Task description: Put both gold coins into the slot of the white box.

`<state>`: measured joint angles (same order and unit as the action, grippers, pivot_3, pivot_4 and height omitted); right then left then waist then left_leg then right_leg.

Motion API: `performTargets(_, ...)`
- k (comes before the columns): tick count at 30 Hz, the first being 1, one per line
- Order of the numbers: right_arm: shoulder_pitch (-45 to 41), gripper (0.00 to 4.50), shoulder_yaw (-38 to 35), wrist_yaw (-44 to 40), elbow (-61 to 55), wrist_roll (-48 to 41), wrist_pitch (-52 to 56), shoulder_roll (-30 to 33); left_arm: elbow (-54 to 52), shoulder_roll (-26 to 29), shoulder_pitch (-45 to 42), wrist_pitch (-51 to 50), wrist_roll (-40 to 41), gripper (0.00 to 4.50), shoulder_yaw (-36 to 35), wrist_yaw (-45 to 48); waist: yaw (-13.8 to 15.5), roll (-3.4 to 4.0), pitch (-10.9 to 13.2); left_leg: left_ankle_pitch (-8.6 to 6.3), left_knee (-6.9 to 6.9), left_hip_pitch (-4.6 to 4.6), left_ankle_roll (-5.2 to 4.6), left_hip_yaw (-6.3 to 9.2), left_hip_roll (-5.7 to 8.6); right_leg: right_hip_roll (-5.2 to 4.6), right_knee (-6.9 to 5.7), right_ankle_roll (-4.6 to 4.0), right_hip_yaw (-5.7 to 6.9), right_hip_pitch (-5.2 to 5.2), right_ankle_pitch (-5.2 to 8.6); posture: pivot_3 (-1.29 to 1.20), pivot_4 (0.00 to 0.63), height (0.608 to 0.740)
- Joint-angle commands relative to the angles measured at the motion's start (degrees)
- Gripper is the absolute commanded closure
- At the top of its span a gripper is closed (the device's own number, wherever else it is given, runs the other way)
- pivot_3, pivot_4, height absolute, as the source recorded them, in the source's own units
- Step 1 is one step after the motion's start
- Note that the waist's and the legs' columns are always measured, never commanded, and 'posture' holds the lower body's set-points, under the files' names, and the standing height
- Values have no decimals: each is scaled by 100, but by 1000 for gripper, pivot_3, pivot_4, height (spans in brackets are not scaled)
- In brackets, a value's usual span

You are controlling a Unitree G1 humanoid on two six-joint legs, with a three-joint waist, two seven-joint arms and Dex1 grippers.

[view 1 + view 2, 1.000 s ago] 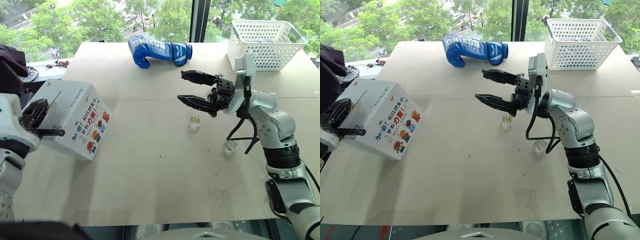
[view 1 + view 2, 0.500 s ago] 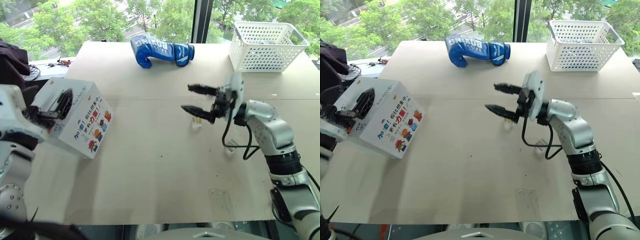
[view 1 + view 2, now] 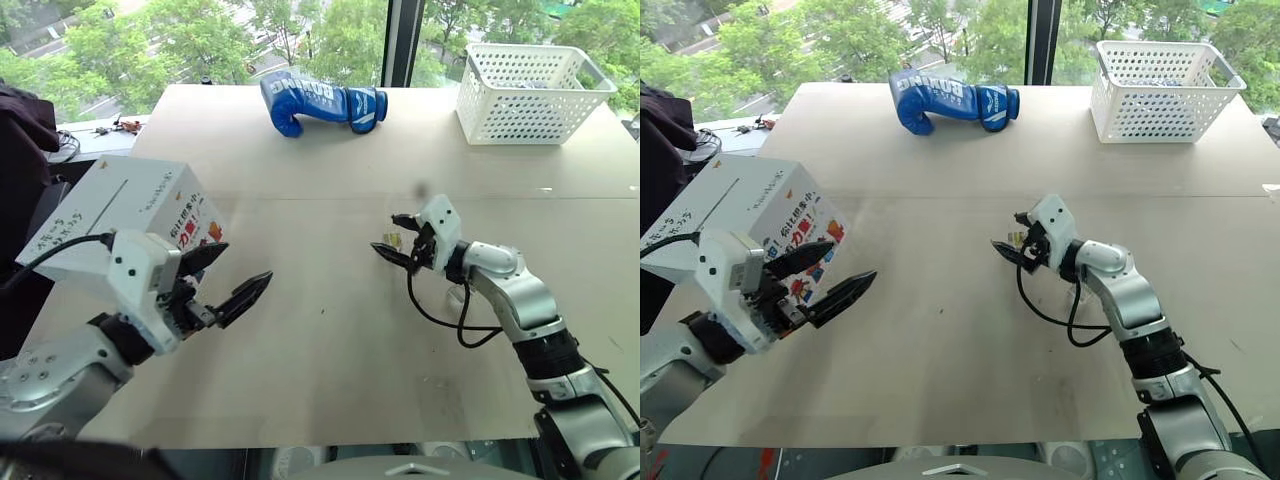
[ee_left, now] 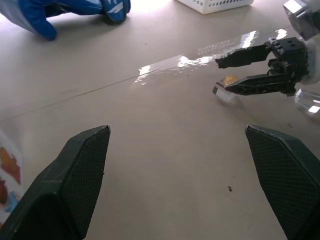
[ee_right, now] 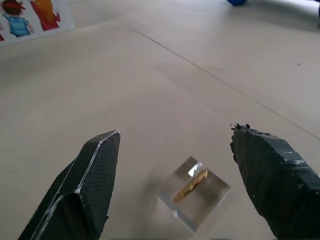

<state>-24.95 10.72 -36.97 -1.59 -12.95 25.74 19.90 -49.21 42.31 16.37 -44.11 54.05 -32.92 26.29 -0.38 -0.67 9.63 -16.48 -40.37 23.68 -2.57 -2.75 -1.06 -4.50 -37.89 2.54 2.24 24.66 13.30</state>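
the pale beige bench carries the white cardboard box with colourful lettering at its left edge, the thin dark slot running across the box's top face. a broad bare stretch of bench lies between the box and the small clear plastic holder near the centre. at the far edge lie a blue boxing glove and a white plastic lattice basket, well apart from both arms. the left gripper hovers just beside the box's printed face, jaws wide apart and empty. the right gripper sits low at the holder, jaws spread either side of it, not closed. the right wrist view resolves one gold coin tilted on edge inside the holder; the left wrist view shows this coin between the right jaws. a second clear holder lies beside the right forearm, its contents unclear.
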Motion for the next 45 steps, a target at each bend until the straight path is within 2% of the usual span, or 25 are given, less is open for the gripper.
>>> performTargets(1, 61, 649, -171, 238, -360, -26, 124, -102, -83, -11, -13, 226, -132, 100, 158, 61, -11, 0, 0, 0, 0, 0, 0, 0, 0, 1, 0, 2, 0, 0, -1, 0, 150, 704)
performTargets(7, 259, 649, -146, 359, -580, 3, 172, -123, -2, 21, 26, 310, -188, 100, 205, 157, -21, 0, 0, 0, 1, 0, 0, 6, -16, 26, -4, 18, 1, 3, -10, 0, 150, 704)
performTargets(8, 276, 1186, -144, 374, -601, -2, 177, -129, 9, 22, 33, 316, -197, 0, 198, 172, -21, 0, 0, 0, 1, 0, 0, 6, -16, 27, -3, 18, 1, 3, -10, 0, 150, 704)
performTargets(10, 298, 1906, -146, 400, -628, -12, 169, -144, 21, 24, 45, 328, -205, 0, 193, 188, -22, 0, 0, 0, 1, 1, 0, 5, -16, 27, -2, 18, -1, 3, -10, 0, 150, 704)
performTargets(11, 305, 2495, -146, 407, -632, -13, 166, -147, 22, 21, 49, 332, -209, 0, 195, 187, -22, 0, 0, 0, 1, 1, 0, 4, -16, 27, -2, 19, -2, 3, -10, 0, 150, 704)
performTargets(12, 312, 2887, -145, 412, -634, -11, 163, -149, 22, 17, 53, 334, -214, 0, 196, 188, -22, 0, 0, 0, 1, 1, 0, 4, -16, 27, -1, 19, -2, 3, -10, 0, 150, 704)
performTargets(14, 322, 4062, -128, 409, -643, -4, 176, -148, 30, 15, 70, 337, -217, 0, 185, 201, -20, 0, 0, 0, 1, 0, 0, 4, -16, 27, -1, 19, -2, 3, -11, 0, 150, 704)
performTargets(15, 326, 4465, -120, 405, -646, -1, 182, -145, 32, 13, 81, 339, -219, 0, 183, 206, -20, 0, 0, 0, 1, 0, 0, 5, -16, 28, -1, 19, -2, 3, -11, 0, 150, 704)
performTargets(21, 316, 4465, -174, 358, -672, -126, 247, -194, 3, -73, 187, 379, -185, 0, 214, 195, -21, 0, 0, 0, 1, 0, 0, 5, -16, 29, -1, 19, -3, 3, -10, 0, 150, 704)
performTargets(24, 270, 4465, -445, 402, -758, -562, 525, -430, 15, -193, 121, 397, -79, 0, 302, 148, -21, 0, 0, 0, 1, 0, 0, 6, -17, 30, -2, 19, -3, 3, -11, 0, 150, 704)
performTargets(28, 50, 4465, -1216, 573, -1167, -2088, 1466, -1148, 210, -863, -419, 478, 1267, 0, 528, -411, 0, -4, -1, 0, 0, 2, -1, 9, -18, 28, -3, 20, -2, 2, -12, 0, 150, 704)
performTargets(30, -138, 4465, -1477, 704, -1306, -2799, 1865, -1484, 430, -1432, -781, 744, 2178, 0, 727, -799, -9, -2, -2, -1, -1, 1, -1, 13, -20, 26, -5, 20, -2, 0, -13, 0, 150, 704)
performTargets(32, -372, 4465, -1684, 877, -1358, -3479, 2180, -1802, 703, -2021, -1228, 1058, 2700, 0, 953, -1153, -7, -3, -2, -1, -2, 0, -2, 14, -18, 22, -6, 20, -3, -2, -14, 0, 150, 704)
performTargets(37, -875, 4465, -2050, 1236, -1263, -4913, 2600, -2368, 1130, -2850, -2037, 1439, 3050, 0, 1475, -1404, -1, -5, -5, -1, -5, -1, -3, 18, -14, 29, -11, 18, 3, -6, -15, 0, 150, 704)
performTargets(42, -1085, 4465, -2116, 1573, -1229, -5791, 2671, -2619, 1296, -3056, -2330, 1502, 3160, 0, 1841, -1331, -17, -5, -5, -1, -6, 1, -5, 14, -10, 32, -8, 19, -3, -6, -15, 0, 150, 704)
performTargets(45, -1115, 4500, -2027, 1680, -1271, -6116, 2703, -2641, 1342, -3094, -2363, 1484, 3186, 1307, 2042, -1248, -29, -5, -5, -1, -5, -1, -5, 14, -11, 36, -9, 19, -3, -6, -15, 0, 150, 704)
